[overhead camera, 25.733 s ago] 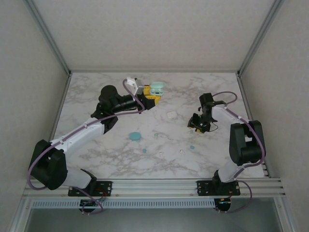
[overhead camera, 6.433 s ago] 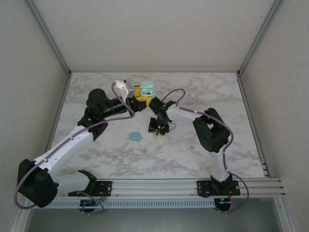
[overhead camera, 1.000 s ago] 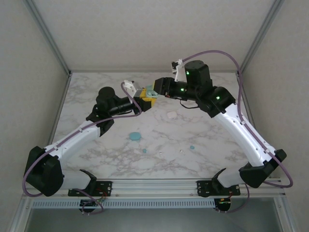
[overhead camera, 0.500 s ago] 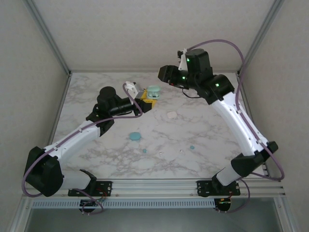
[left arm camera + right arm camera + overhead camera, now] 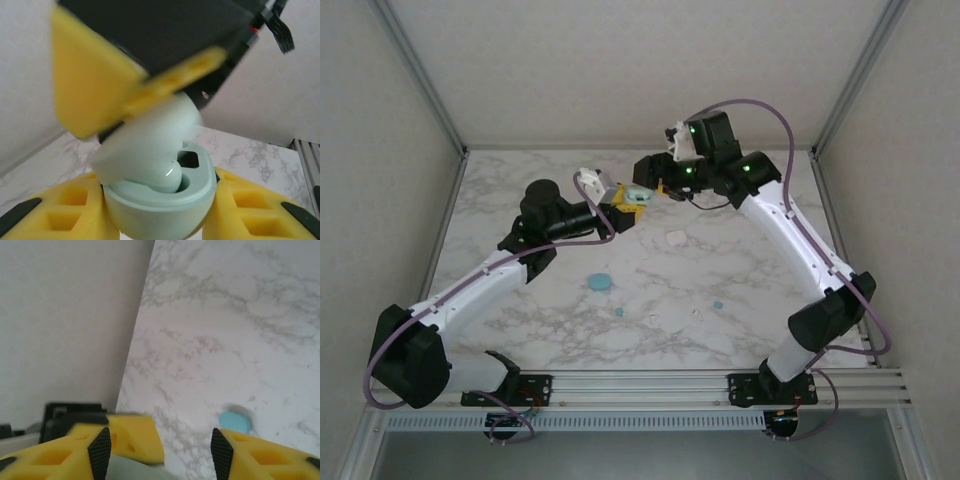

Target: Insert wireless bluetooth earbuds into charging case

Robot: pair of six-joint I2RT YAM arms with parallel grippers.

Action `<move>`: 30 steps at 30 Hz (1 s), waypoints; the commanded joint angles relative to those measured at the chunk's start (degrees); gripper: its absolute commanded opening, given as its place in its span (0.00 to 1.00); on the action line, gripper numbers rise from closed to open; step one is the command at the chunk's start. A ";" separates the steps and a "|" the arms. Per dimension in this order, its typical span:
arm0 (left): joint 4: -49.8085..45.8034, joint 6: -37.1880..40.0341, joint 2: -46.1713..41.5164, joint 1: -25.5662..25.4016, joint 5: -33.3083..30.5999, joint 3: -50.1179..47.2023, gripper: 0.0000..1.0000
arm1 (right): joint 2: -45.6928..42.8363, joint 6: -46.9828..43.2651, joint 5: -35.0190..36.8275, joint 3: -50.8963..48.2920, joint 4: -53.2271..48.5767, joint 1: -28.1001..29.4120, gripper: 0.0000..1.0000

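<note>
Left fingers (image 5: 55, 212) clenched on the open charging case (image 5: 160, 212); right fingers (image 5: 250, 450) spread apart over its lid (image 5: 145, 140).
Earbuds (image 5: 165, 176): we judge them light, hard & slick; pinch the sides gently.

Left arm (image 5: 480, 285) extends from lower left to upper centre of the overhead frame, left gripper (image 5: 630, 202) clamped on a pale green case (image 5: 638, 193); right arm (image 5: 790, 235) arches from lower right, right gripper (image 5: 653, 186) alongside, fingers parted
</note>
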 commanded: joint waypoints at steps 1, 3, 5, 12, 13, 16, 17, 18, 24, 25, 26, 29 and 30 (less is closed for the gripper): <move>4.30 -2.06 0.09 -0.58 -0.44 2.49 0.31 | -4.85 2.04 -6.52 -3.81 5.49 -0.96 0.61; 4.66 -2.44 0.43 -0.58 0.00 2.92 0.31 | -6.33 3.53 -9.00 -6.64 8.28 -1.64 0.63; 5.03 -2.56 0.60 -0.58 0.49 3.13 0.31 | -7.63 6.57 -12.37 -9.76 12.20 -2.63 0.63; 7.20 -4.54 1.06 -0.53 2.13 3.55 0.31 | -8.77 14.11 -22.44 -16.71 23.36 -4.86 0.63; 7.83 -5.14 1.31 -0.49 2.58 3.67 0.31 | -8.77 15.84 -23.57 -17.73 25.66 -5.15 0.63; 8.27 -5.71 1.68 -0.58 3.42 4.12 0.31 | -8.43 19.62 -25.79 -19.45 30.60 -5.46 0.62; 8.24 -5.72 1.68 -0.58 3.33 4.21 0.32 | -8.27 20.33 -26.18 -19.67 31.34 -5.47 0.61; 8.29 -5.74 1.68 -0.58 3.30 4.29 0.32 | -8.20 20.84 -26.49 -19.93 32.05 -5.45 0.61; 7.67 -5.37 1.79 -0.58 2.84 4.41 0.32 | -8.64 23.94 -28.46 -22.14 36.70 -5.46 0.52; 7.66 -5.28 1.78 -0.58 2.75 4.38 0.32 | -8.68 23.65 -28.46 -22.20 36.21 -5.44 0.50; 7.52 -5.28 1.84 -0.55 2.66 4.39 0.32 | -8.77 23.50 -28.23 -22.27 35.72 -5.52 0.47; 7.00 -4.94 1.94 -0.57 2.37 4.56 0.32 | -8.86 23.27 -28.39 -22.51 35.55 -5.52 0.38; 6.88 -4.84 1.94 -0.58 2.23 4.56 0.32 | -8.94 22.80 -27.95 -22.53 34.87 -5.56 0.34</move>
